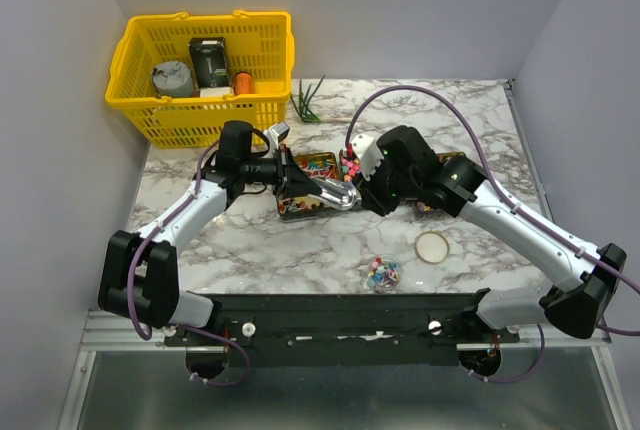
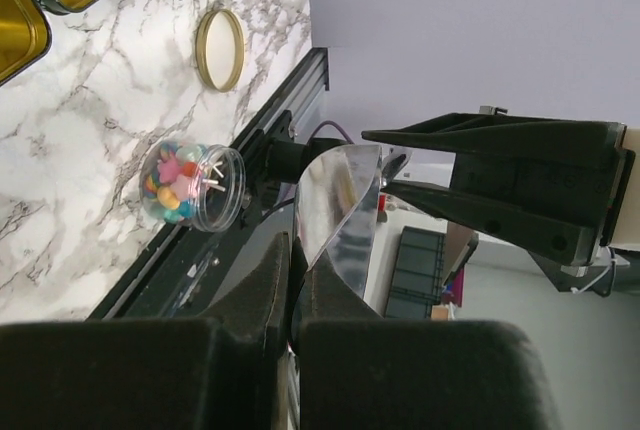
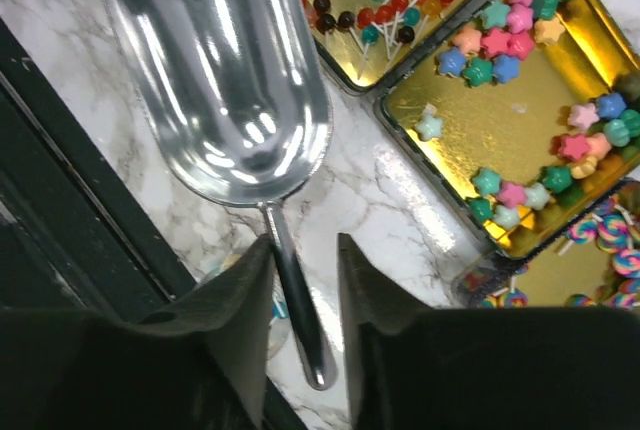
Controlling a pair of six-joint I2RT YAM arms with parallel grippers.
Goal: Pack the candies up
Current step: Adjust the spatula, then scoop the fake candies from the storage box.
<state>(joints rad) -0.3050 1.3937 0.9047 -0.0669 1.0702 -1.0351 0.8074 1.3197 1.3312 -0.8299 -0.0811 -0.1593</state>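
A shiny metal scoop (image 1: 335,195) hangs over the marble between both arms. My left gripper (image 2: 297,250) is shut on the rim of the scoop's bowl (image 2: 340,200). My right gripper (image 3: 305,250) straddles the scoop's handle (image 3: 297,295). Its jaws are open, with the handle against the left finger (image 3: 225,300) and a gap to the other. The candies show as coloured stars (image 3: 500,40) in a gold tin (image 3: 500,120), small lollipops (image 3: 400,0) in a second tin, and a mix in a clear jar (image 1: 383,272) standing upright.
A round gold lid (image 1: 432,246) lies right of the jar. More gold tins (image 1: 312,164) sit under the grippers. A yellow basket (image 1: 205,75) with several items stands at the back left, a green sprig (image 1: 308,102) beside it. Swirled lollipops (image 3: 605,240) fill a third tin.
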